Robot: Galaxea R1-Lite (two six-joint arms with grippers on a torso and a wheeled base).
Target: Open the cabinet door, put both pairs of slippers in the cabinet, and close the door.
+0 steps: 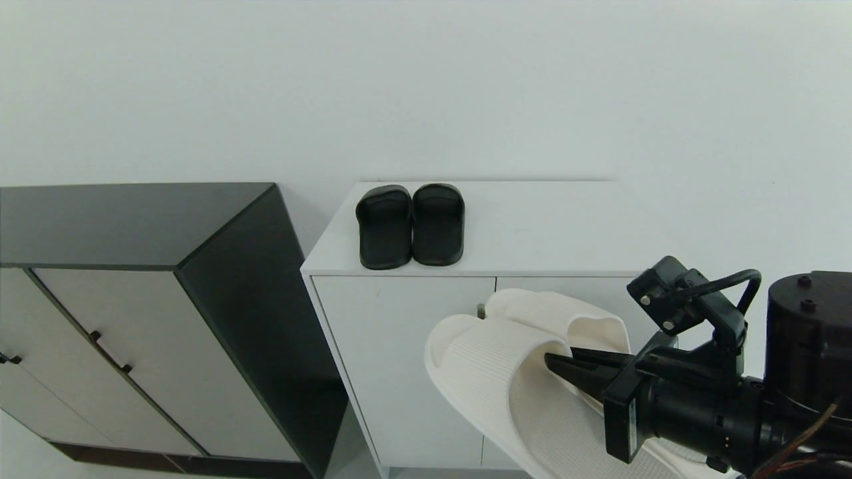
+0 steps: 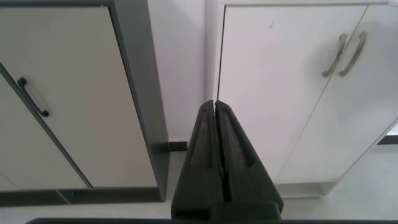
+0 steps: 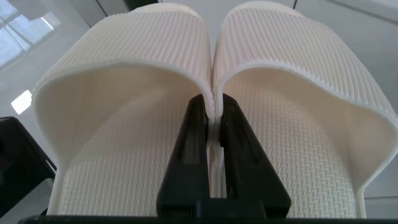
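My right gripper (image 1: 562, 368) (image 3: 213, 107) is shut on a pair of white slippers (image 1: 506, 372) (image 3: 205, 99), pinching their inner edges together and holding them in the air in front of the white cabinet (image 1: 399, 346). A pair of black slippers (image 1: 411, 225) lies side by side on the cabinet's top, toward its left end. The cabinet doors (image 2: 292, 93) are closed, with two metal handles (image 2: 346, 55) where they meet. My left gripper (image 2: 215, 106) is shut with nothing in it, low down before the gap between the two cabinets.
A dark cabinet (image 1: 219, 266) with light doors (image 2: 56, 93) and black handles (image 2: 32, 96) stands to the left of the white one, a narrow gap between them. A plain white wall rises behind both.
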